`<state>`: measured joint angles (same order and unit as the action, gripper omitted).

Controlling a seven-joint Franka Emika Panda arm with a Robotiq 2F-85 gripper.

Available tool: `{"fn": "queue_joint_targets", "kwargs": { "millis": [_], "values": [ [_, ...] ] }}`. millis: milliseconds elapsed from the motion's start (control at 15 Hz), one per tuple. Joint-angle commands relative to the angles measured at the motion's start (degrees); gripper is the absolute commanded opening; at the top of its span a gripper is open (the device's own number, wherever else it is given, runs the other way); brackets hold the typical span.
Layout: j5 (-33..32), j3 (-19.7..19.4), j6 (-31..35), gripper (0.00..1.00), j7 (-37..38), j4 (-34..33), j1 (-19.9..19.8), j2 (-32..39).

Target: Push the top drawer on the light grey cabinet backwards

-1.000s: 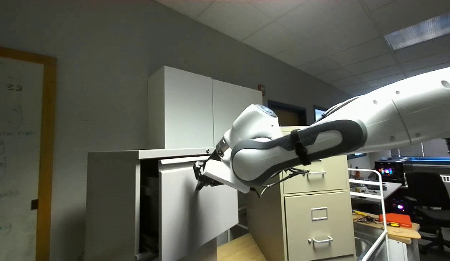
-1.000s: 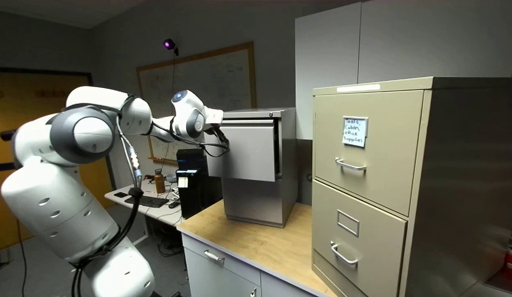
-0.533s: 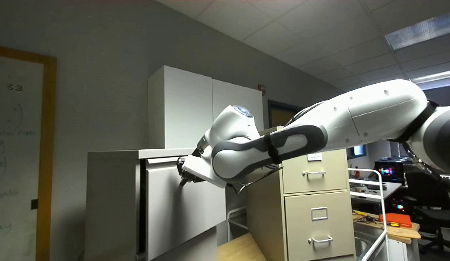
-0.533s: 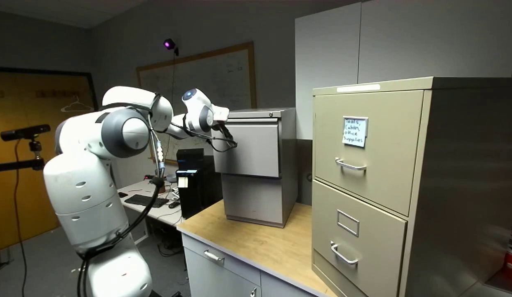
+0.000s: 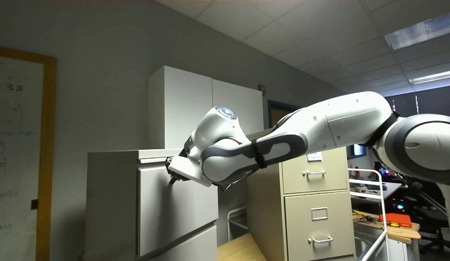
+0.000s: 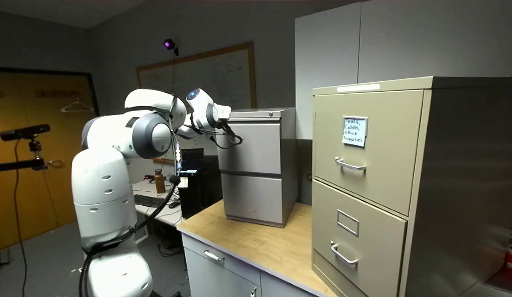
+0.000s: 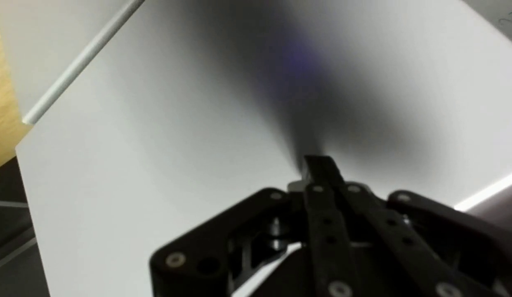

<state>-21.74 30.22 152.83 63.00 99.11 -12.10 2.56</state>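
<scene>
The light grey cabinet stands on a wooden counter; its side also shows in an exterior view. Its top drawer has a plain flat front, which also shows in an exterior view and fills most of the wrist view. The drawer front sits flush or nearly flush with the cabinet. My gripper is at the upper part of the drawer front, its tips against or very close to it. In the wrist view the gripper has its fingers together with nothing between them.
A beige filing cabinet with handles stands beside the grey cabinet on the wooden counter. A white two-door cupboard is behind. A desk with a black computer is past the grey cabinet. Cables hang near the wrist.
The top drawer has slid back into the cabinet, and the dark gap at its side has closed. My arm and gripper have moved forward with it, staying at the drawer front.
</scene>
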Motion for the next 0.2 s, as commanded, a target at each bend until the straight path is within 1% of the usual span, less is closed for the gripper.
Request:
{"fn": "queue_joint_targets", "kwargs": {
  "millis": [0, 133],
  "values": [
    [-4.2, 0.6, -2.4, 0.02, 3.2, -6.3, 1.9, 5.3],
    [-5.0, 0.4, -3.4, 0.02, 3.4, -7.4, 2.9, 6.3]
  ]
}}
